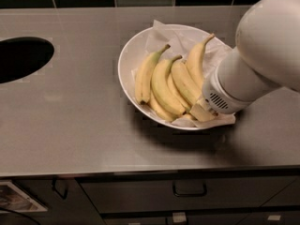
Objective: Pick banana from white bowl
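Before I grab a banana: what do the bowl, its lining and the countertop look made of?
White bowl: smooth, glossy, likely ceramic or plastic; soft sheen on the rim. Lining: thin white paper, creased and crumpled. Countertop: brushed metal, probably stainless steel; dull grey streaky reflections. The gripper sits at the bananas' near ends, low right in the bowl.

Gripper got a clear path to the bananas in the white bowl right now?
Probably yes. The gripper sits inside the white bowl at the lower ends of the bananas, and nothing lies over them. The arm hides the contact itself.
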You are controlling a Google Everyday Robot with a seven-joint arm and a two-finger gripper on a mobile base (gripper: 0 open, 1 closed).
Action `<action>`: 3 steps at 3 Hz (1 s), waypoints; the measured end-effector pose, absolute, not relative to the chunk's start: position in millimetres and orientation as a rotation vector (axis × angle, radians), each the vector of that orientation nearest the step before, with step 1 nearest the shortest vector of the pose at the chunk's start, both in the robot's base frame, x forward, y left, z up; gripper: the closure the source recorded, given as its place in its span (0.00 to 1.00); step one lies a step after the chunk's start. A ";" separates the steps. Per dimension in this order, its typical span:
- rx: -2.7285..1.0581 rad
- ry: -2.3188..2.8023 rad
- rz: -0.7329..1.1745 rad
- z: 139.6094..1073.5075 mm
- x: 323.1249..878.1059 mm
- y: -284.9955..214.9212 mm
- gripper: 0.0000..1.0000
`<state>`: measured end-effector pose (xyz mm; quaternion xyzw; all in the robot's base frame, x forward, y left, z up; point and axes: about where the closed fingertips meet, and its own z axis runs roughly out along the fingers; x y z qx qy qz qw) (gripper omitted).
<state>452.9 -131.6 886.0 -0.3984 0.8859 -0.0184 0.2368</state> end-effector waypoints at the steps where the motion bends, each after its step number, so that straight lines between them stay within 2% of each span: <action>1: -1.092 2.429 -0.050 886.0 452.9 -131.6 0.95; 2: -1.092 2.429 -0.050 886.0 452.9 -131.6 1.00; 3: -1.086 2.405 -0.031 894.7 452.9 -131.6 1.00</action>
